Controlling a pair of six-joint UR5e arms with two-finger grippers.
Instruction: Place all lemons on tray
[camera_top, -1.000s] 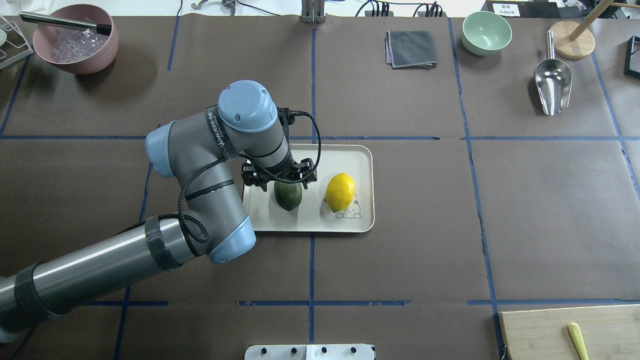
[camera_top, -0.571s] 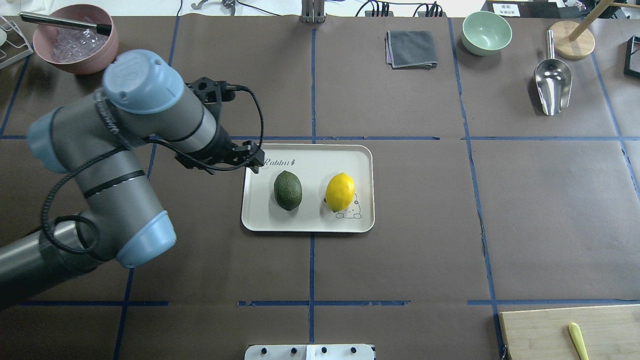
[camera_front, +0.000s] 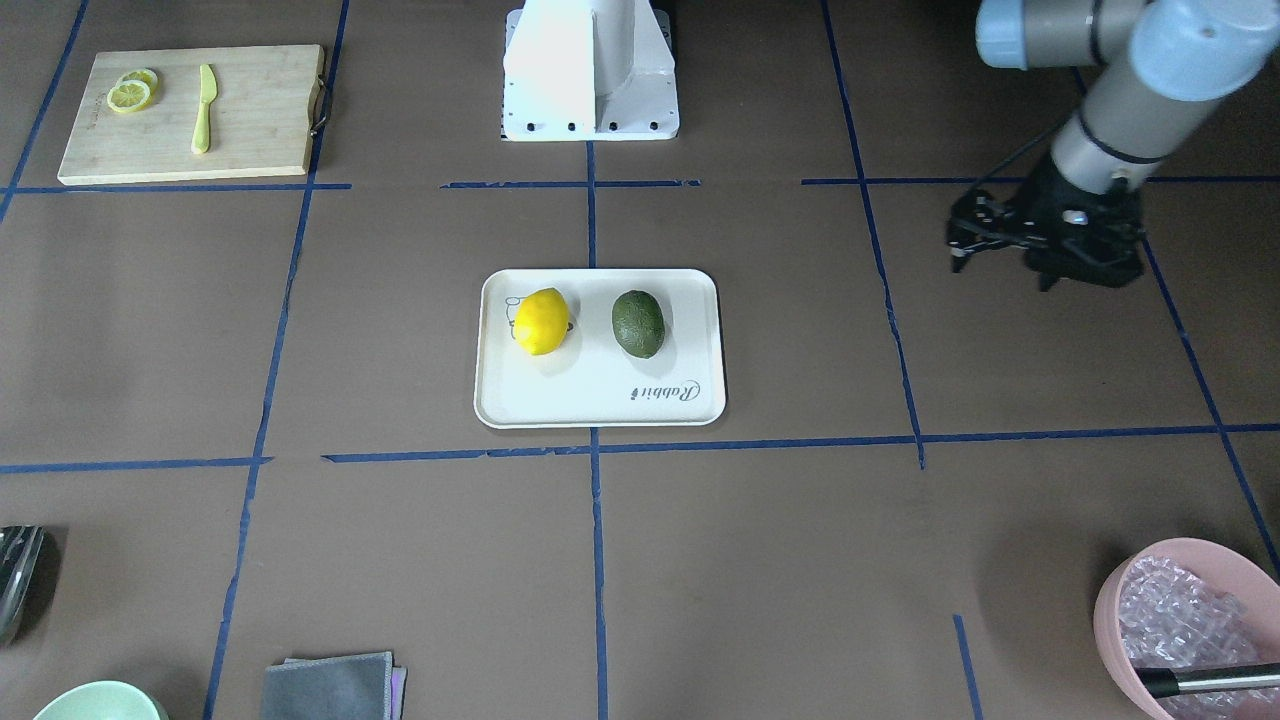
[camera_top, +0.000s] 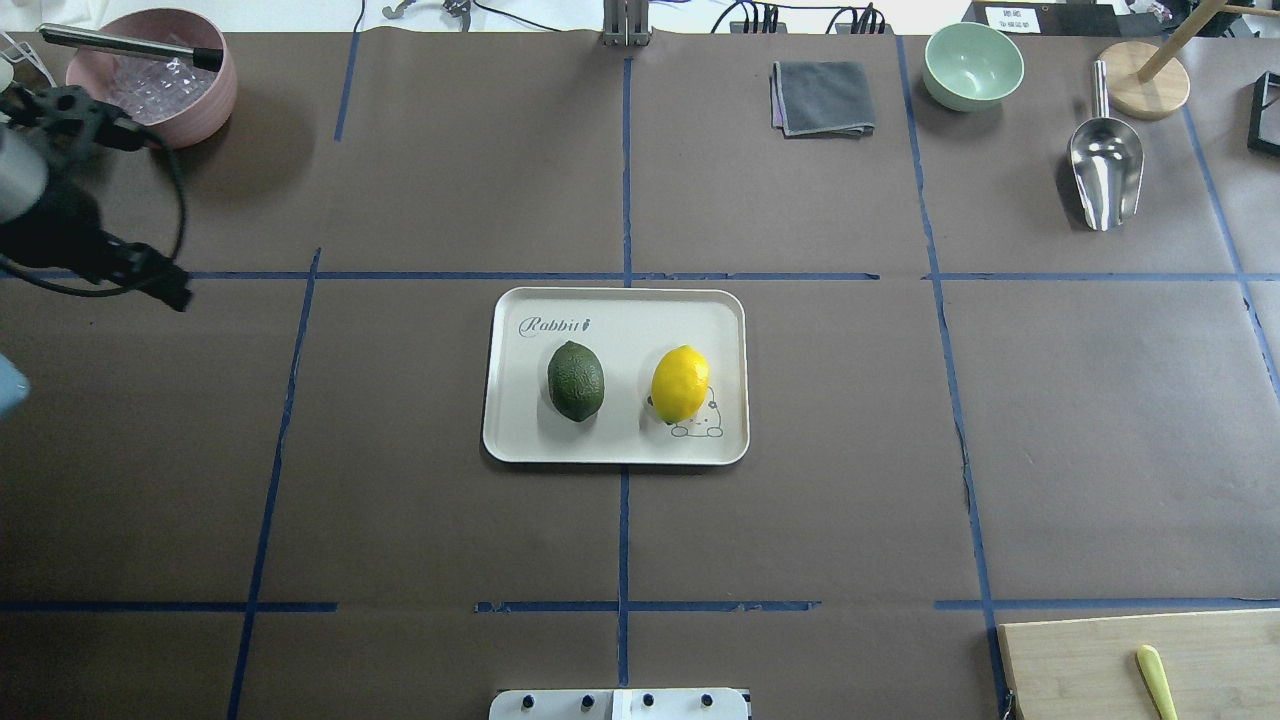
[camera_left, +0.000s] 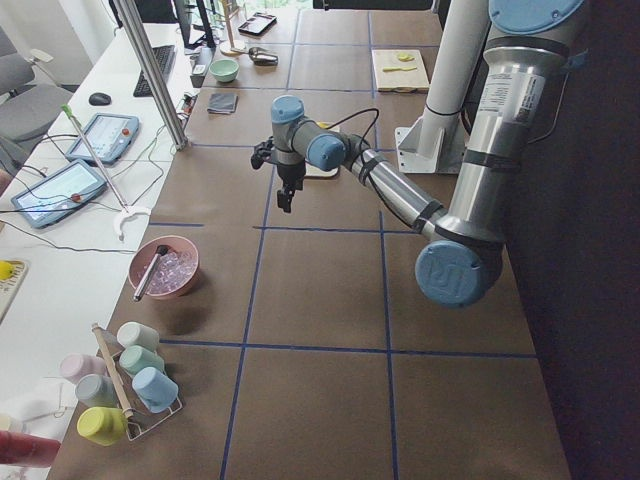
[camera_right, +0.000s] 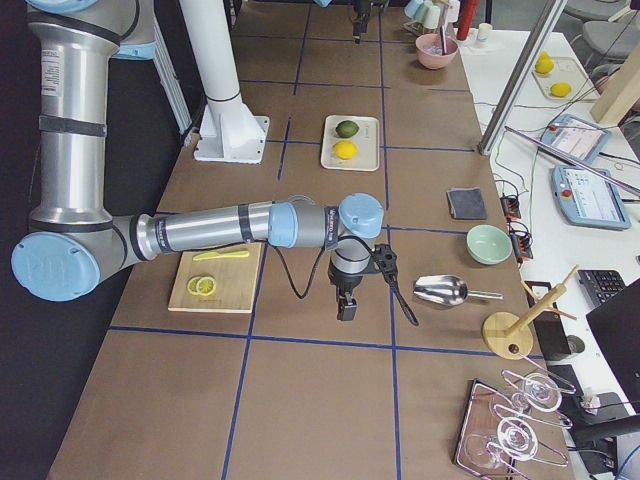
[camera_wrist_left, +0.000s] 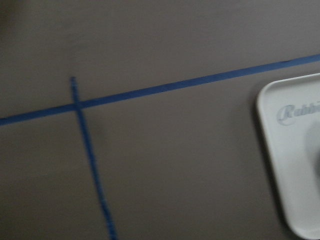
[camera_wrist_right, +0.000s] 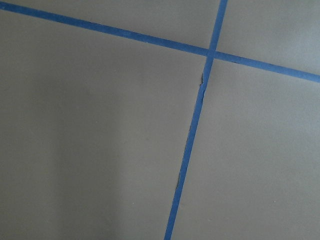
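The cream-white tray (camera_front: 600, 400) lies at the table's middle, also in the overhead view (camera_top: 620, 440). On it the yellow lemon (camera_front: 541, 321) (camera_top: 680, 383) and the dark green lemon (camera_front: 638, 323) (camera_top: 576, 380) lie side by side, apart. My left gripper (camera_front: 1003, 262) (camera_top: 150, 280) hangs over bare table far to the tray's left side, open and empty. Its wrist view shows only the tray's corner (camera_wrist_left: 295, 160). My right gripper (camera_right: 346, 305) shows only in the exterior right view, over bare table near the cutting board; it is empty, but I cannot tell whether it is open.
A bamboo cutting board (camera_front: 260, 110) with lemon slices and a yellow knife is by the robot's right. A pink bowl (camera_top: 150, 85) stands near the left gripper. A grey cloth (camera_top: 823, 97), green bowl (camera_top: 973, 65) and metal scoop (camera_top: 1105, 160) are at the far side.
My left gripper has left the green lemon on the tray and drawn back far to the left. Both lemons have stayed put.
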